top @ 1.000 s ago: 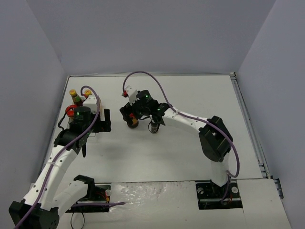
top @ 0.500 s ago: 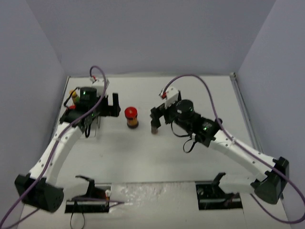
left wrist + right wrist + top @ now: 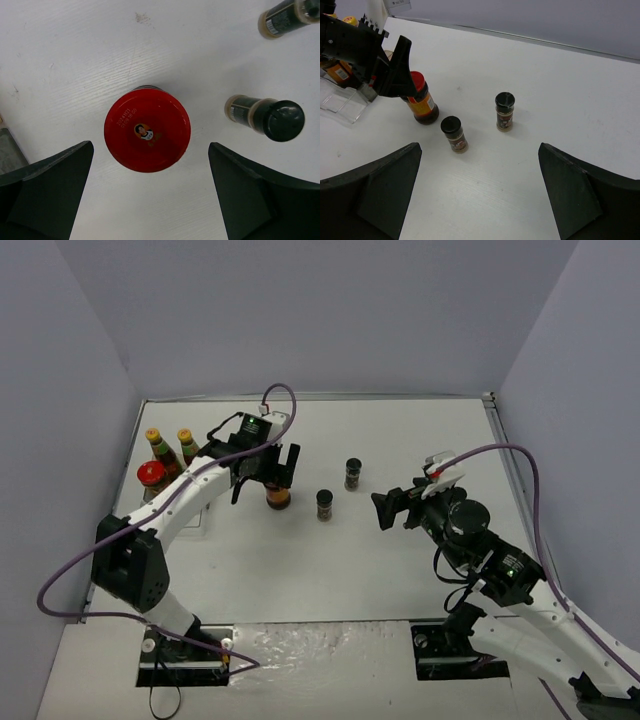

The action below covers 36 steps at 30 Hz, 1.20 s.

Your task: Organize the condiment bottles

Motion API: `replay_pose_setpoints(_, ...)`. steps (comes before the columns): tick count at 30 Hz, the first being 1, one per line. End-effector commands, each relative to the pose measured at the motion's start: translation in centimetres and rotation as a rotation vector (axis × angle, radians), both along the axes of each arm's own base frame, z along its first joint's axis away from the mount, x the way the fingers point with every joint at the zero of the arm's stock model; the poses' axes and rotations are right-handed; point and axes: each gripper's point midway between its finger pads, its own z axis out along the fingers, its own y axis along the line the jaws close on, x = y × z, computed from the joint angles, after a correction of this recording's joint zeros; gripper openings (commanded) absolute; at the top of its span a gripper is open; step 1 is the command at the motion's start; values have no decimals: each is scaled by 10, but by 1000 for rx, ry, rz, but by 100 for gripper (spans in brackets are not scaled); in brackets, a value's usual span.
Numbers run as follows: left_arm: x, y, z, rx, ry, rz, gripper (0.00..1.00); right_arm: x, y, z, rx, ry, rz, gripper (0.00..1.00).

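Room is widest over the right and far parts of the table [image 3: 430, 430], bare white up to the grey walls. The left edge is crowded by a clear rack [image 3: 340, 105]. In or right by it stand two tall yellow-capped bottles [image 3: 157, 448] [image 3: 187, 445] and a red-lidded jar [image 3: 150, 476].

Near mid-table stands a second red-lidded jar [image 3: 147, 129]. Just to its right are two black-capped spice jars [image 3: 325, 505] [image 3: 353, 474], apart from each other, with free table around each.

The left arm rises along the left side and bends across toward the middle, its wrist pointing down. The left gripper [image 3: 272, 472] hangs over the loose jar, fingers spread wide to either side of the lid with a gap on both sides, gripping nothing.

The right arm is raised on the right. The right gripper [image 3: 395, 506] faces the spice jars from well apart, its jaws wide and empty.
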Motion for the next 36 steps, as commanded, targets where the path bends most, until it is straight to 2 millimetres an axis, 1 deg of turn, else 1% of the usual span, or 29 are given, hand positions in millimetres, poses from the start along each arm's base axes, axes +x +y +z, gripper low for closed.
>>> replay_pose_setpoints(1,17,-5,15,-4,-53,34,97,1,-7,-3,39,9,-46,100)
replay_pose_setpoints(5,21,-6,5,3,-35,43,97,-1,-8,-7,45,14,-45,100)
replay_pose_setpoints(7,22,-8,4,0,-30,42,94,-1,-7,-8,46,17,-42,100)
replay_pose_setpoints(8,22,-8,3,-1,-29,41,90,-2,-8,-9,46,18,-42,100)
replay_pose_setpoints(10,21,-9,5,-6,-33,42,77,-2,-8,-11,47,21,-42,100)
replay_pose_setpoints(12,20,-9,6,-10,-36,44,60,-3,-8,-12,50,24,-42,100)
replay_pose_setpoints(15,17,-5,14,-10,-50,51,24,-3,-8,-15,45,29,-42,100)
replay_pose_setpoints(16,16,-3,18,-8,-56,55,14,-3,-7,-16,43,31,-39,100)
replay_pose_setpoints(18,13,2,30,-9,-81,61,3,-3,-6,-18,41,37,-30,100)
replay_pose_setpoints(21,7,21,50,36,-114,106,0,-3,-3,-20,36,44,-20,100)
replay_pose_setpoints(23,2,38,69,42,-142,146,0,-3,-1,-19,35,44,-13,100)
replay_pose_setpoints(27,0,97,97,66,-177,292,0,-3,1,-19,25,45,-2,100)
replay_pose_setpoints(29,0,122,107,63,-196,351,0,-4,2,-21,21,48,5,100)
replay_pose_setpoints(30,-1,130,114,49,-210,368,0,-4,2,-21,21,49,7,100)
replay_pose_setpoints(33,4,160,121,45,-226,436,0,-4,2,-22,22,50,10,100)
replay_pose_setpoints(34,6,170,121,42,-228,459,0,-5,2,-22,23,50,12,100)
replay_pose_setpoints(35,8,183,121,40,-230,494,0,-5,2,-22,24,50,15,100)
replay_pose_setpoints(36,11,190,120,35,-231,516,0,-6,2,-22,27,49,15,100)
